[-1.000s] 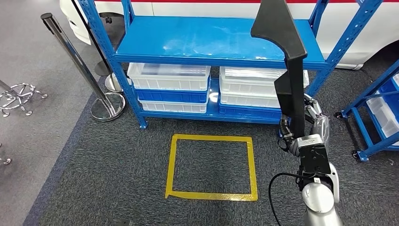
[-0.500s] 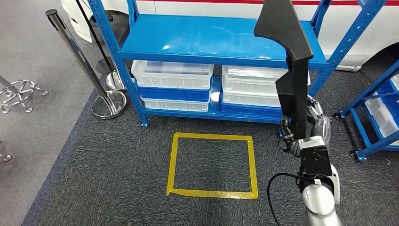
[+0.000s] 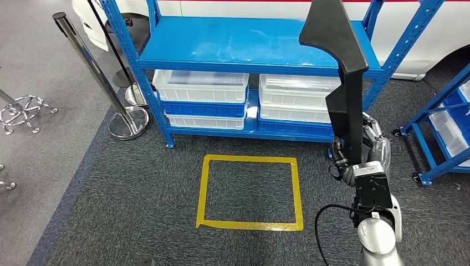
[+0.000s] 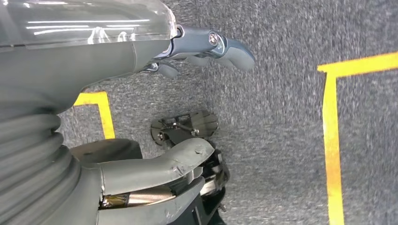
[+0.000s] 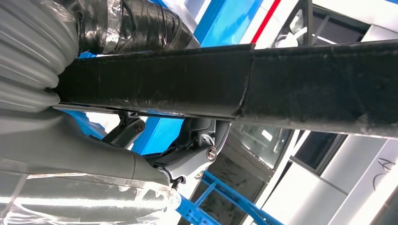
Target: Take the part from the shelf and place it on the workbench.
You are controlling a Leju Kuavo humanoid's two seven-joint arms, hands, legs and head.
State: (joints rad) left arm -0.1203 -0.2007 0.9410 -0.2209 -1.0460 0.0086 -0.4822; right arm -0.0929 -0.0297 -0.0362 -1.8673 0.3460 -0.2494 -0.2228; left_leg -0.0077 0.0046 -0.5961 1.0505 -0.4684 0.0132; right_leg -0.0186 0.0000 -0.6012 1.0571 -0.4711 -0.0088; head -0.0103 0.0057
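Note:
A long black part (image 3: 343, 72) stands upright in my right hand (image 3: 363, 147), which grips its lower end at the right of the head view. Its wide upper end reaches in front of the blue shelf (image 3: 244, 41). In the right wrist view the black part (image 5: 263, 89) runs across the picture with my right hand's fingers (image 5: 197, 154) wrapped under it. My left hand (image 4: 141, 93) hangs above the grey carpet with its fingers apart and nothing in it.
The blue shelf's lower level holds white and blue bins (image 3: 200, 100). A yellow tape square (image 3: 249, 191) marks the carpet in front. Chrome barrier posts (image 3: 119, 105) stand at the left. Another blue rack (image 3: 443, 127) stands at the right. A white vehicle (image 3: 421, 39) is behind.
The whole view has shifted slightly as the camera moved; the part stays upright in my right hand.

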